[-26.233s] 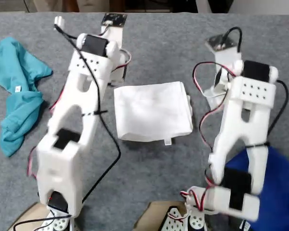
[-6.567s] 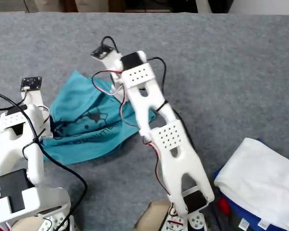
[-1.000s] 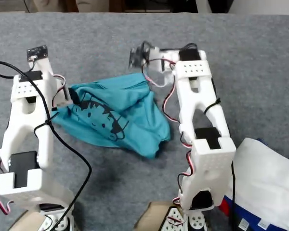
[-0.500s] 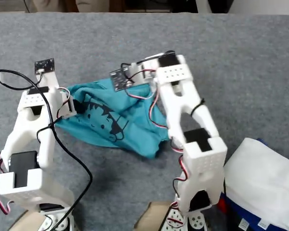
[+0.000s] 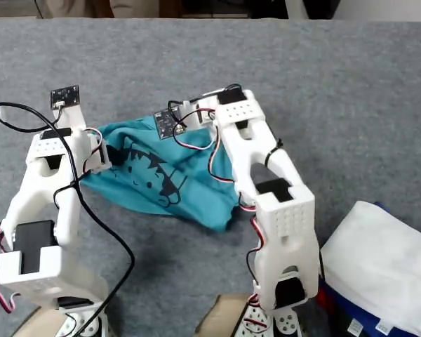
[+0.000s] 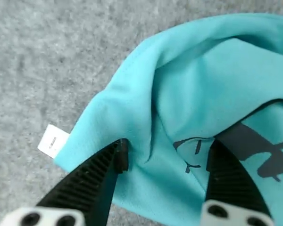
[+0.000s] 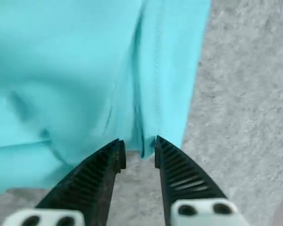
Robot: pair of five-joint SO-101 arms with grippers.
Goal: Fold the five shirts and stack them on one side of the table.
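A teal shirt (image 5: 161, 189) with a dark cartoon print lies rumpled on the grey table, left of centre. My left gripper (image 5: 104, 156) sits at its left edge. In the left wrist view it (image 6: 167, 155) is open, its fingers straddling the shirt (image 6: 203, 84) beside a white tag (image 6: 53, 140). My right gripper (image 5: 189, 126) is over the shirt's far edge. In the right wrist view it (image 7: 137, 148) is part open around a fold of the teal cloth (image 7: 85, 56). The right arm hides part of the shirt's right side.
A folded white shirt (image 5: 386, 246) rests on a blue one (image 5: 340, 309) at the near right corner. Grey table (image 5: 351, 105) stretches bare behind and to the right. Loose cables trail from both arms.
My right gripper has swung left across the shirt's far edge. The left arm moved nearer, came down and opened its gripper, then held still.
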